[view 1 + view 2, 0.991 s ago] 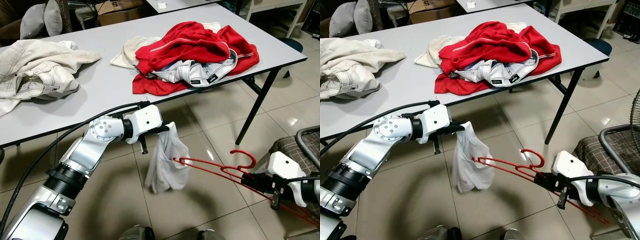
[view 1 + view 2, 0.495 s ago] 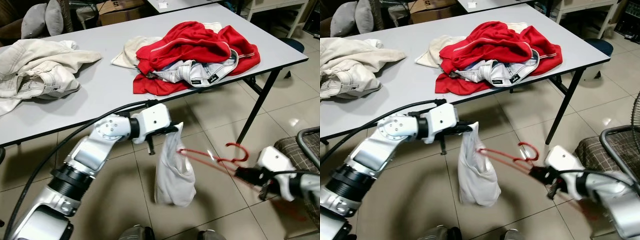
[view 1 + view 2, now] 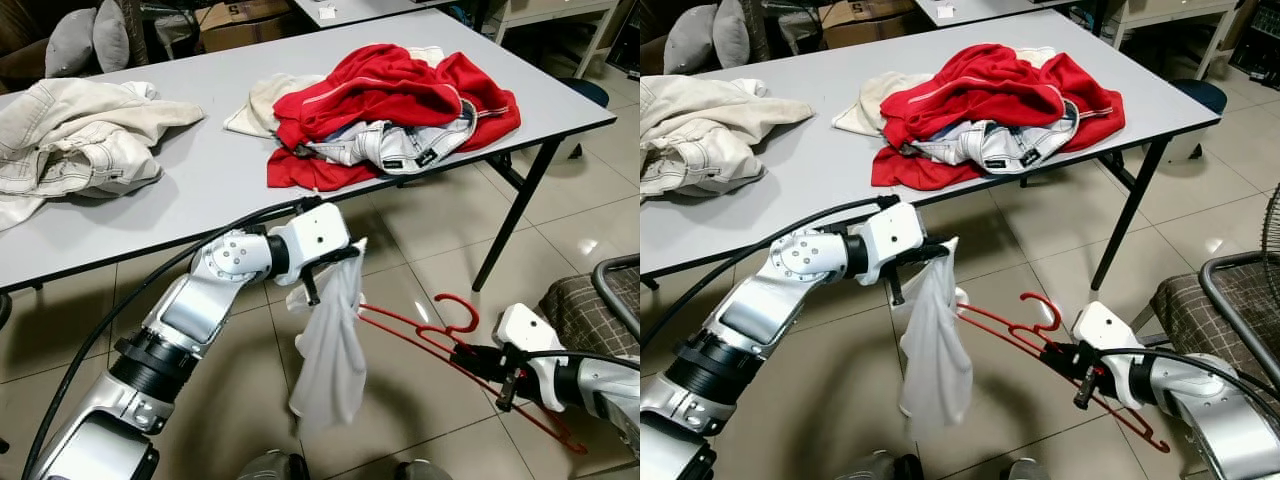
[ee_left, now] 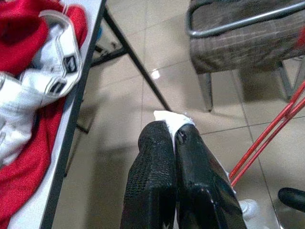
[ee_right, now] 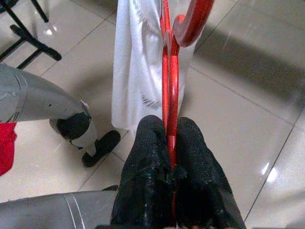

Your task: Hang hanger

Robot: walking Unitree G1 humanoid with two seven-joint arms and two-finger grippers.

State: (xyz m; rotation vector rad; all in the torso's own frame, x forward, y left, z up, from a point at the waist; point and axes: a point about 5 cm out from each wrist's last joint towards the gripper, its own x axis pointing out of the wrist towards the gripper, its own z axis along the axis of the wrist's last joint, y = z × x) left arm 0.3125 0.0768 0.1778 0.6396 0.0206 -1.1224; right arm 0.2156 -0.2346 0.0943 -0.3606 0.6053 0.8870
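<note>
A red plastic hanger [image 3: 420, 335] is clamped between the fingers of my right gripper [image 3: 470, 357], which is shut by the base of its hook above the tiled floor. Its hook points up. Its far end meets a limp white garment [image 3: 330, 350]. My left gripper [image 3: 335, 258] is shut on the garment's top edge just below the table's front edge, and the cloth hangs straight down from it. In the right wrist view the hanger [image 5: 167, 71] runs from the gripper [image 5: 170, 131] to the white garment [image 5: 136, 71]. White cloth [image 4: 171, 117] pokes out between the left fingers.
A grey table [image 3: 200, 190] carries a pile of red and white clothes [image 3: 390, 100] and a beige jacket [image 3: 70, 140]. Its black leg [image 3: 515, 215] stands to the right. A metal-framed chair with a checked cushion [image 3: 600, 300] is at the far right.
The left gripper carried the garment to the right towards the hanger. The right gripper pushed the hanger's end into the cloth. The garment now hangs narrower.
</note>
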